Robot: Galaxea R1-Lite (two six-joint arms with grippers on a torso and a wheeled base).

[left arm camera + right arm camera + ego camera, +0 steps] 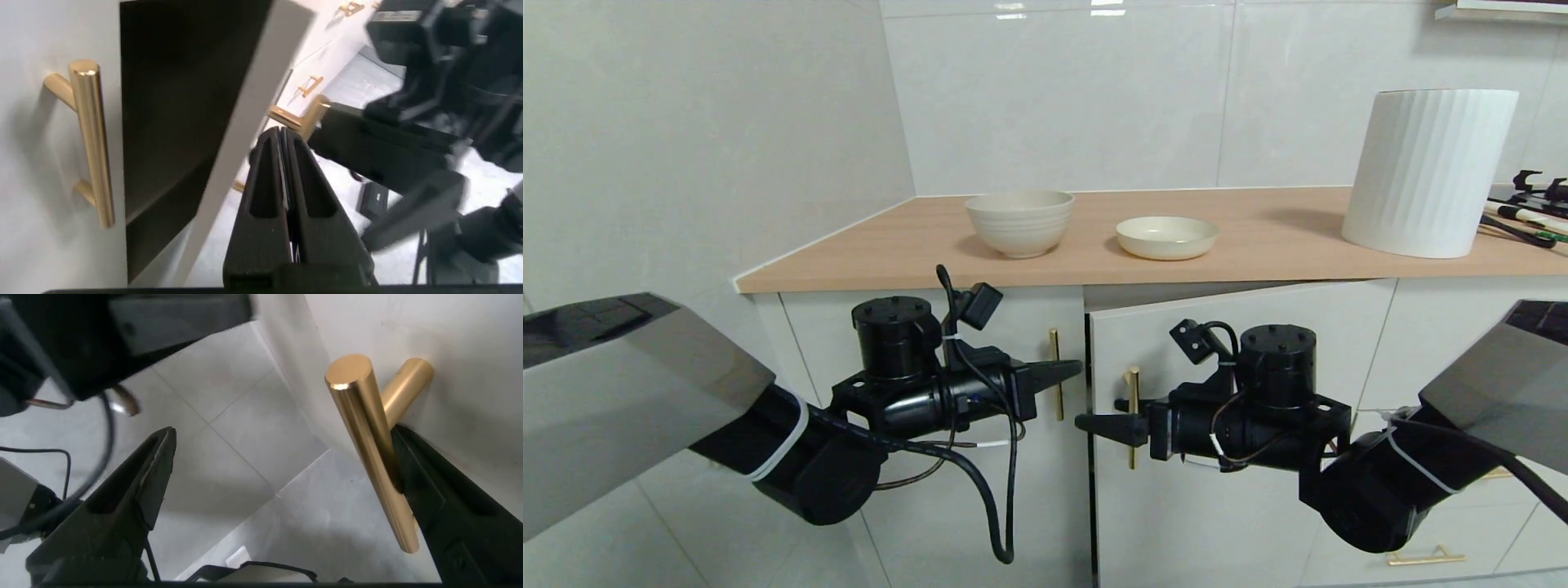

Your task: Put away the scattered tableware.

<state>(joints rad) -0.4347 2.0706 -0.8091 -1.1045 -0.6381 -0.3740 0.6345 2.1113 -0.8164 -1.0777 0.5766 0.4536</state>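
**Cupboard first:** the robot's right gripper [282,445] brackets the brass handle [377,453] of the right-hand cabinet door [1347,343]. Its fingers [143,486] are spread wide, and the bar lies between them, close to one side. The wrist view does not settle whether that nearer finger actually touches the metal.

The door stands slightly ajar, its top edge swung clear of the frame. Behind it is a dark cupboard interior [180,98]. That is evidently where the tableware is meant to go, which would explain why this arm is at the handle and not at the dishes.

The left gripper [280,139], its fingers pressed flat together on nothing, sits low before the seam between the two doors, just beside the left door's handle [1054,374]. It is on the move, not parked.

On the wooden counter [1282,229] above, the pieces to be put away wait untouched. A deep ribbed bowl [1019,222] and a shallow dish [1167,237] stand near each other but apart, both upright. A tall white fluted canister [1429,171] stands well apart, toward the counter's right end.

On this showing the tidying has barely begun, and the door needs pulling open before either dish can be moved.
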